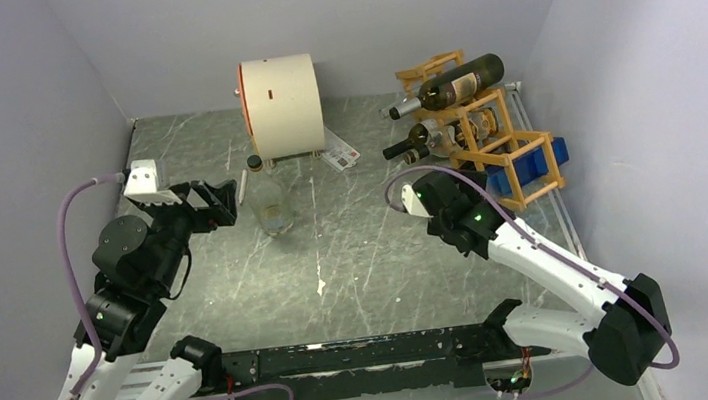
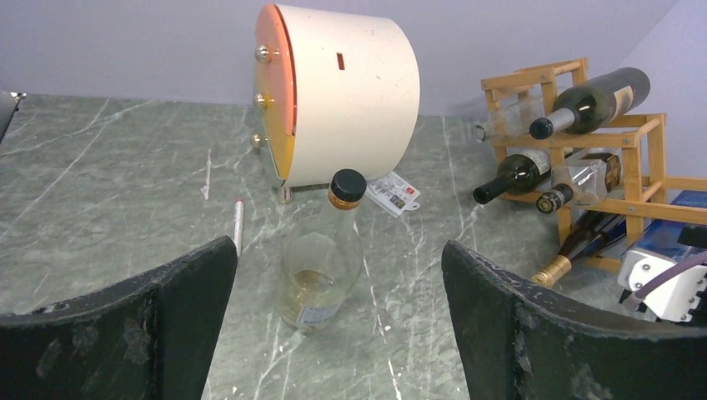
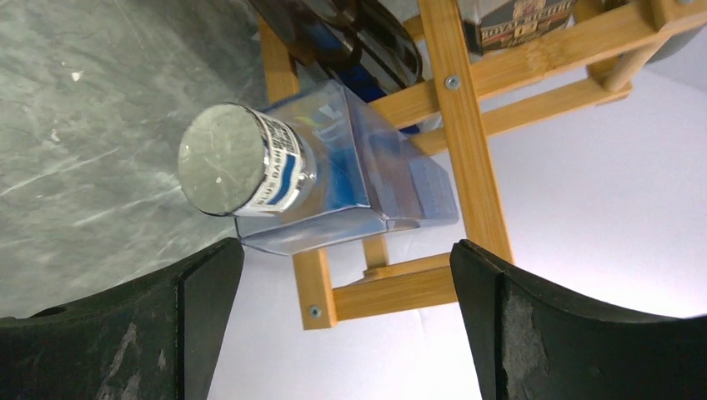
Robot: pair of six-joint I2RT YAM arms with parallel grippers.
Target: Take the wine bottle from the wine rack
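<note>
The wooden wine rack (image 1: 510, 147) stands at the back right. A dark wine bottle (image 1: 462, 82) lies on its top tier, and two more bottles (image 1: 424, 140) poke out of the middle cells. A blue square bottle (image 3: 358, 175) with a silver cap (image 3: 229, 158) lies in a low cell. My right gripper (image 3: 346, 275) is open just short of that cap, touching nothing. A clear bottle (image 2: 321, 267) with a black cap stands upright on the table. My left gripper (image 2: 338, 248) is open and faces it from a short way off.
A white drum (image 1: 281, 106) with an orange face stands at the back centre. A white pen (image 2: 238, 221) and a small card (image 2: 393, 192) lie near it. A gold-foiled bottle (image 2: 575, 250) rests low in the rack. Walls close in on the left, back and right.
</note>
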